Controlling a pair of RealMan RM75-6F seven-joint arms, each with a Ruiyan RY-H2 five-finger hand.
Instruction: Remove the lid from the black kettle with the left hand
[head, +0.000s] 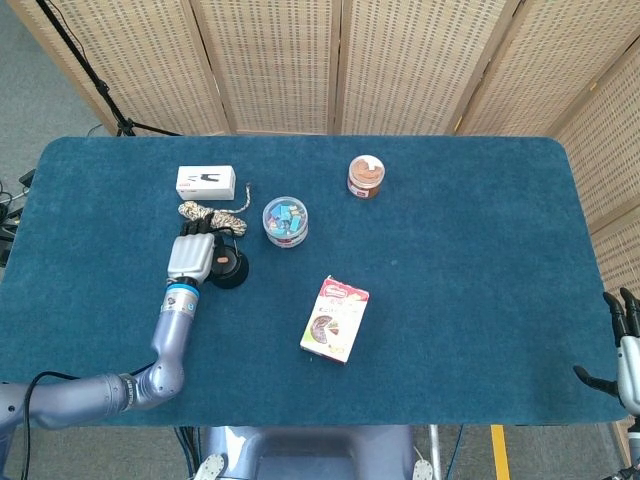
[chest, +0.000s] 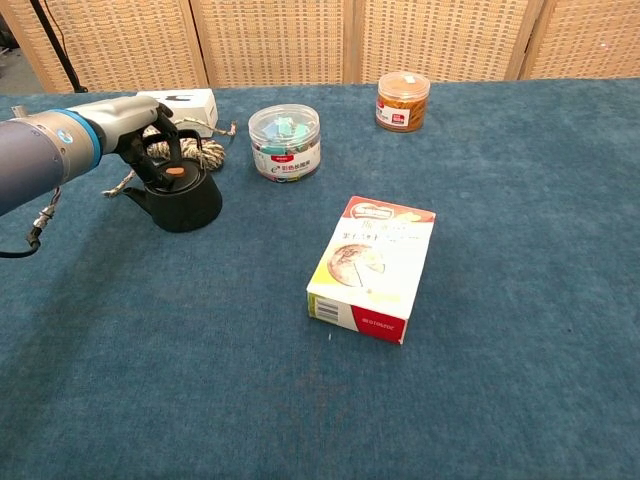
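The black kettle (chest: 182, 203) stands on the blue table at the left, its spout pointing left; in the head view the kettle (head: 232, 268) is half hidden by my hand. Its lid sits on top, showing an orange knob (chest: 174, 172). My left hand (chest: 138, 122) reaches over the kettle from the left, dark fingers (chest: 157, 150) bent down at the arched handle just left of the knob. Nothing shows in their grip. My left hand (head: 190, 257) covers the kettle's left side from above. My right hand (head: 624, 345) hangs off the table's right front edge, fingers spread.
A coil of rope (chest: 196, 150) and a white box (chest: 186, 102) lie right behind the kettle. A clear tub of clips (chest: 285, 142) stands to its right, an orange-filled jar (chest: 403, 100) further back. A pink carton (chest: 373, 266) lies mid-table.
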